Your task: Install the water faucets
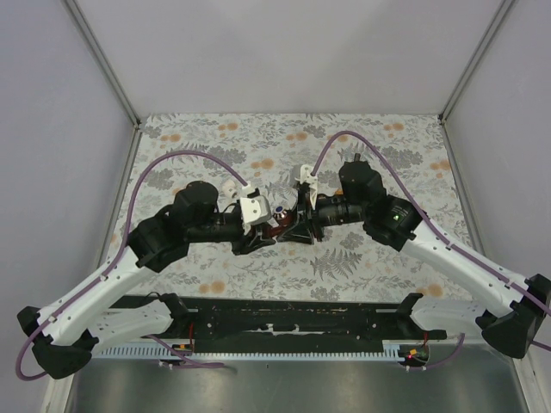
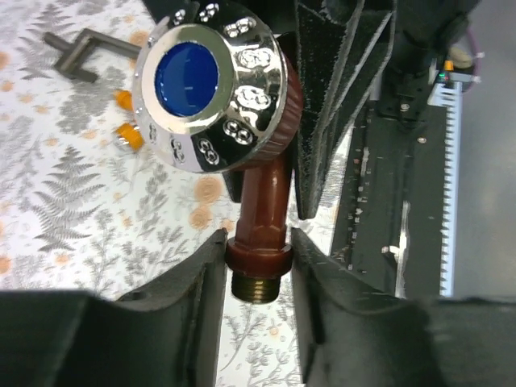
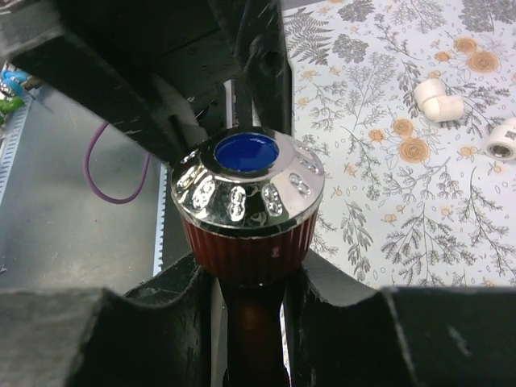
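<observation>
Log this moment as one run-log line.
left gripper: shut on faucet collar by thread | right gripper: shut on faucet body under knob | faucet: held by both, not installed

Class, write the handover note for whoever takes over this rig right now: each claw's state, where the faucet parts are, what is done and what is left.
Left claw: shut on the reddish-brown faucet with chrome knob, at the collar above its bare threaded end.
Right claw: shut on the same faucet, just under the knob.
On the floral cloth: white elbow pipe fittings, a dark grey T-shaped tool, and small orange pieces, possibly a second faucet.
Done: faucet held by both claws.
Left: thread it into a fitting.
</observation>
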